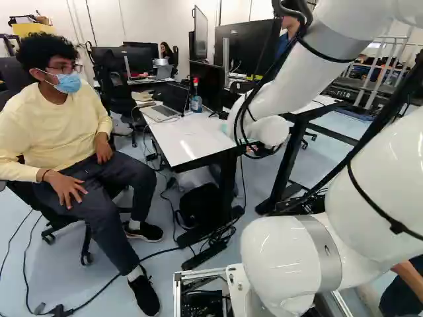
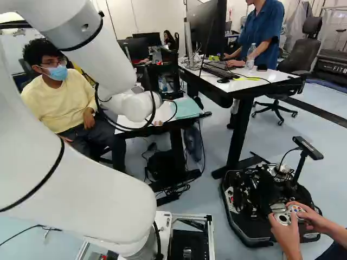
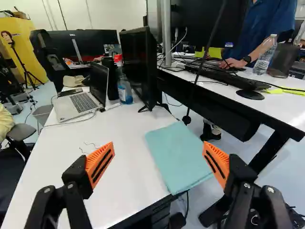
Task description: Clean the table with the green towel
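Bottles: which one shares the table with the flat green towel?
The blue bottle near the open silver laptop; the clear plastic bottle stands on another white table.

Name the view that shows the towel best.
Wrist view: nearly all of the towel shows, flat on the table. The right base view shows it smaller, past the arm; the left base view, just a sliver beside the arm.

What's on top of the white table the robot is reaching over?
A folded green cloth, an open silver laptop, a blue bottle and a black monitor. What's under the cloth is hidden.
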### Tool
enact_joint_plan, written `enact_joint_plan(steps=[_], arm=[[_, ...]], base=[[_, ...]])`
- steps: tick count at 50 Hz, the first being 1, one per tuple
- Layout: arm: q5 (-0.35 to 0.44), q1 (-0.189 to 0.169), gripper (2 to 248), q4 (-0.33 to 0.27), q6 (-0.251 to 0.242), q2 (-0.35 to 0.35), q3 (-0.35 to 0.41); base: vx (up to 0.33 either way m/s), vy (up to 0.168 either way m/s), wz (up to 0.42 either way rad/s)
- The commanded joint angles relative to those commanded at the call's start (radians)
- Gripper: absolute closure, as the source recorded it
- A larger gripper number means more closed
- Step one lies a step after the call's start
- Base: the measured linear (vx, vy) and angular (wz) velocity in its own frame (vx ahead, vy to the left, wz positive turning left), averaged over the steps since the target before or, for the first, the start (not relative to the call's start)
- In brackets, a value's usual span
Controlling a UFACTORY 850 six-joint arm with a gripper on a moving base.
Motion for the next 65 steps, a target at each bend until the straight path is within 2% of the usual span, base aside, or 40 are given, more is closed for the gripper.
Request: enact_joint_plan(steps=[23,65], arm=[[-0.11,-0.017,3,0.0,0.0,-0.044,-0.093],[-0.405,-0.048,3,0.0,0.0,-0.143,-0.284]], base=[[0.0,0.0,0.0],[0.0,0.0,0.0]])
